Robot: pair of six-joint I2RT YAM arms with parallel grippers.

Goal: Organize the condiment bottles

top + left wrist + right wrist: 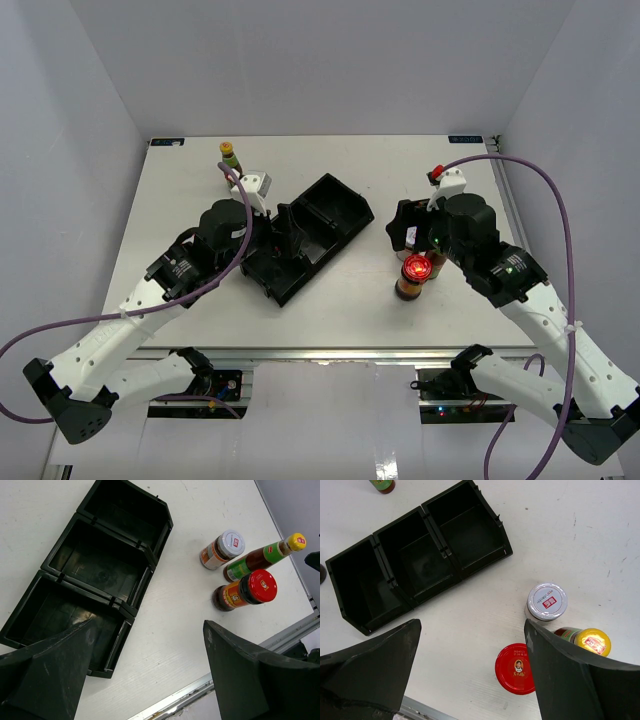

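Observation:
A red-lidded brown jar (413, 274) stands right of the black tray (335, 205). In the right wrist view it (516, 668) sits beside the white-lidded jar (546, 602) and a yellow-capped bottle (592, 641). The same three show in the left wrist view: white-lidded jar (225, 548), bottle (262, 557), red-lidded jar (245, 590). A second yellow-capped bottle (228, 153) stands at the far left. A red part (437, 173) shows on the right arm. My left gripper (283, 238) hangs open over the tray. My right gripper (408, 236) is open above the jar cluster, empty.
The tray (85, 565) has three empty compartments and lies diagonally mid-table; it also shows in the right wrist view (420, 555). The table's metal front edge (200, 685) runs close below the left gripper (150, 680). Purple cables loop off both arms.

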